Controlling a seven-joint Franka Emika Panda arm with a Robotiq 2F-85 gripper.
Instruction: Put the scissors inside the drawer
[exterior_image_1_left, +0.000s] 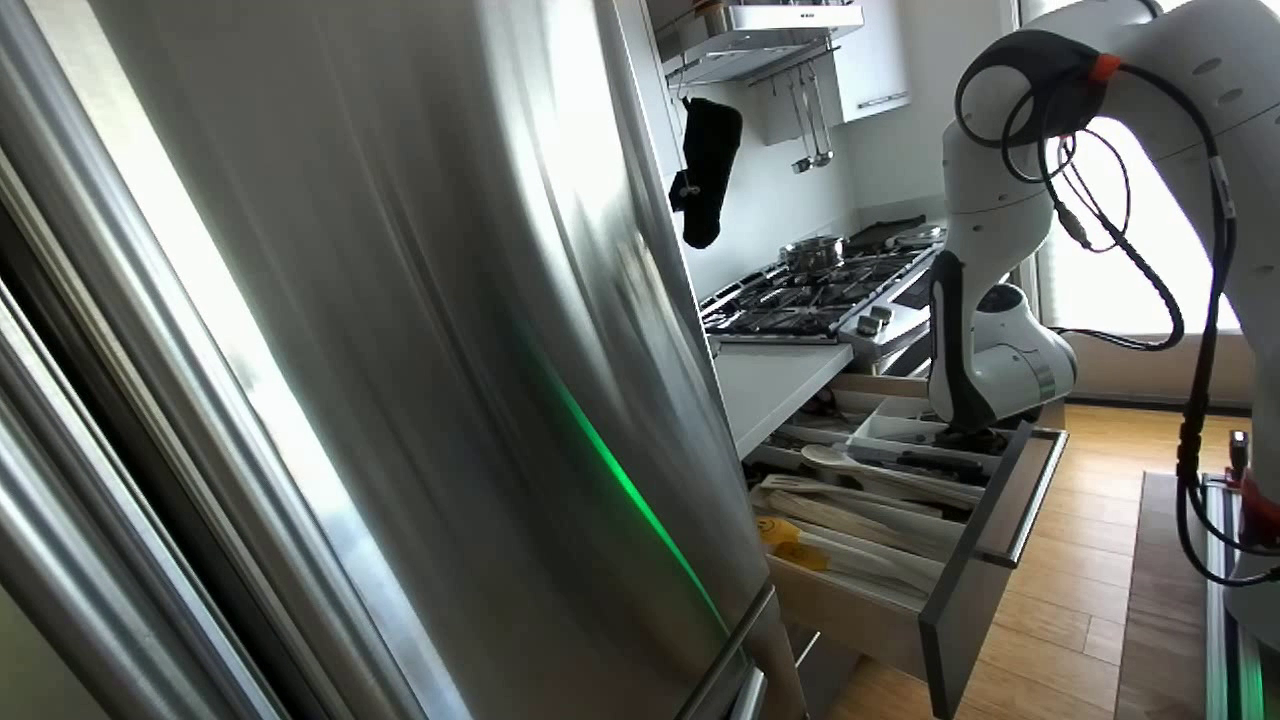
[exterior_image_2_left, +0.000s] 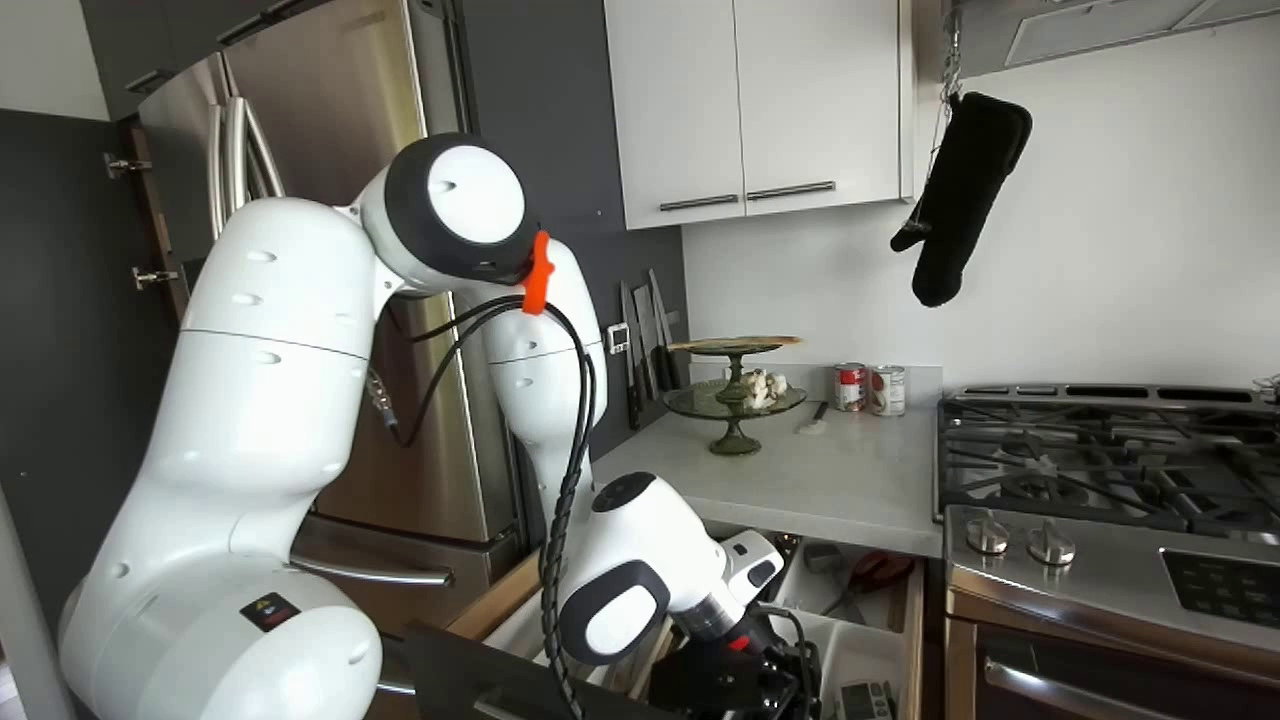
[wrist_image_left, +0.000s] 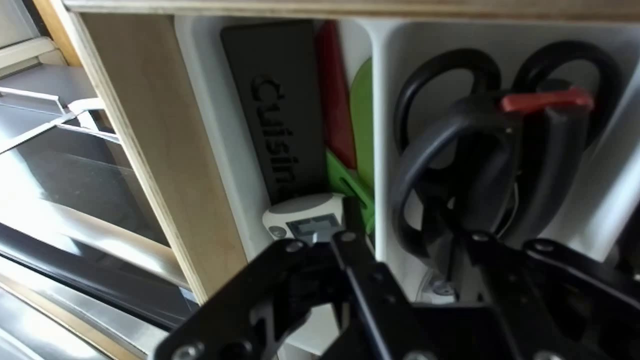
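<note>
The drawer stands pulled out, with a divided white tray inside; it also shows in another exterior view and the wrist view. In the wrist view, dark-handled shears with a red part lie in a tray compartment, beside another pair of black finger loops. Red-handled scissors lie in the back compartment in an exterior view. My gripper is open, low over the tray. Its fingers stand apart, with a white divider and the shears' lower part between them. The fingertips and anything between them are partly hidden.
A grey timer, a black Cuisinart piece and green and red tools lie in the neighbouring compartment. Wooden utensils fill the drawer's near part. The counter overhangs the drawer's back. The stove and fridge stand at its sides.
</note>
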